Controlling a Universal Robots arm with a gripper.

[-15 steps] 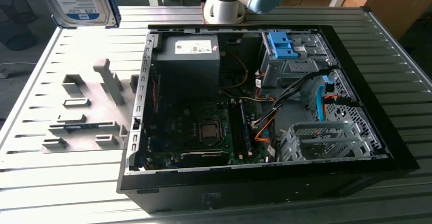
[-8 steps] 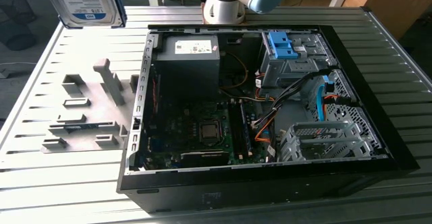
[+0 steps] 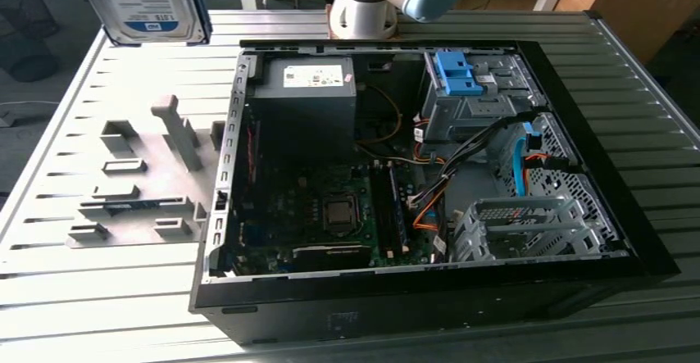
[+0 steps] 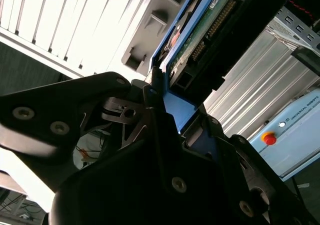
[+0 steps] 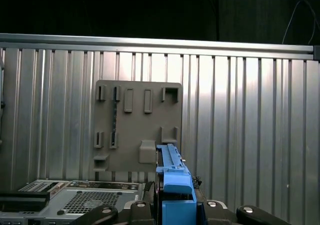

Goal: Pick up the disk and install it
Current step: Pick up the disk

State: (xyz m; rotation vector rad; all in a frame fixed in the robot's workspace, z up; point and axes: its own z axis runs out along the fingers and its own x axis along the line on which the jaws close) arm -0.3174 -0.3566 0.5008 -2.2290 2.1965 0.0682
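The disk (image 3: pixel 147 2) hangs in the air at the exterior view's upper left, above the far corner of the table, with its white-and-blue label facing the camera and its blue carrier frame at the edges. In both wrist views my gripper (image 4: pixel 180 110) is shut on the disk (image 4: pixel 200 30), black fingers clamping the blue frame. In the first wrist view the disk (image 5: pixel 175 177) shows edge-on, rising from the gripper (image 5: pixel 175 207), with the grey holder plate (image 5: pixel 137 120) lying beyond it.
An open black computer case (image 3: pixel 612 215) lies on the slatted metal table (image 3: pixel 98 297). Inside it are a grey power supply box (image 3: pixel 306 93), a motherboard (image 3: pixel 328 215), a bare blue bracket (image 3: pixel 460 72) in the far bay and a metal drive cage (image 3: pixel 525 228). The arm's base (image 3: pixel 366 6) stands behind.
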